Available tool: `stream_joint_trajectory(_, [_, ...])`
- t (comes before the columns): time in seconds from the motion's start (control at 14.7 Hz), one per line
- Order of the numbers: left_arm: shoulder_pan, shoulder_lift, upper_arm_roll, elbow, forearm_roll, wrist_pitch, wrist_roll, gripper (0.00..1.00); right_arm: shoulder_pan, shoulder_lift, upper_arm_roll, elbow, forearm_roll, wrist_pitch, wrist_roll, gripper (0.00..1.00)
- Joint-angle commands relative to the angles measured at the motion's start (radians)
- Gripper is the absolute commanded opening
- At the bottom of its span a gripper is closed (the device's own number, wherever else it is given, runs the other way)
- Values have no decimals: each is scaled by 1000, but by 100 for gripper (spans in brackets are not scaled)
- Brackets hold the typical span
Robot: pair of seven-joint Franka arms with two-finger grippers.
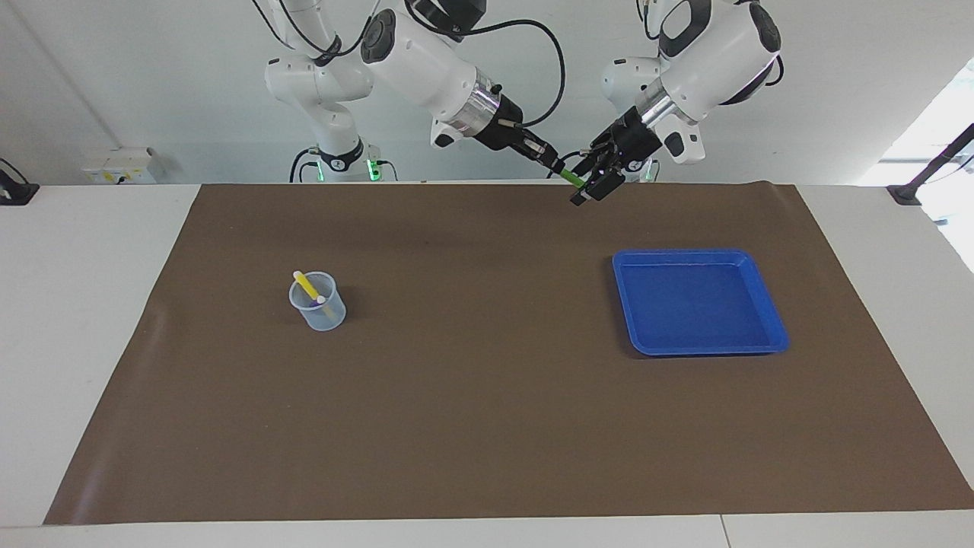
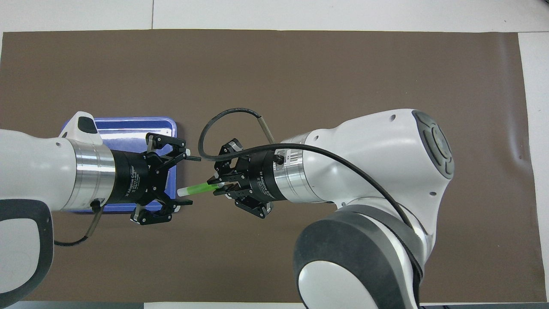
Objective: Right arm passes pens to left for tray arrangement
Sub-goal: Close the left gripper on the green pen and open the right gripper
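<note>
Right hand [image 2: 218, 187]: raised in the air, over the brown mat [image 1: 487, 426] between tray and cup, nearer the tray; clamped tight on the end of the green pen [image 2: 198, 188]. Pen pointing out and down toward the left arm's end of the table, whitish tip foremost.

Left hand [image 2: 185, 180]: raised too, over the tray's edge toward the middle of the table, facing the right hand. Fingers [image 2: 192, 158] spread apart on either side of the pen's whitish tip; tip between them, no clear contact with either finger in the overhead view. In the facing view, green pen [image 1: 572, 179] seen running from the right hand [image 1: 557, 167] into the left hand [image 1: 593, 187], high over the mat; whether the fingers touch it there, cannot tell.

Bright blue tray [image 1: 767, 304]: flat on the mat toward the left arm's end of the table, partly covered by the left hand in the overhead view [image 2: 128, 128].

Translucent cup [image 1: 327, 313]: upright on the mat toward the right arm's end, well apart from the tray, holding the yellow pen [image 1: 306, 284] leaning with its whitish tip up, and a purple pen [image 1: 317, 301] beside it, mostly hidden inside.
</note>
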Motion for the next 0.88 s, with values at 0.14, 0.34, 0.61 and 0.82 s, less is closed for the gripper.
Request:
stream_joint_trajectory(0.14, [7,-54,-4,-52,28,34,-35,81,-11,10,13,16,12,0,12,0])
stream_joint_trajectory(0.34, [-4,-97,-21,-126,28,103,-43,81,-9,10,11,14,11,1,12,0])
stream_joint_trajectory(0.61, [-4,-113,-26,-155,28,135,-49,76,-9,10,13,13,8,3,11,0])
stream_joint_trajectory(0.82, [-2,-110,-26,-154,26,137,-56,49,-9,10,13,11,6,3,11,0])
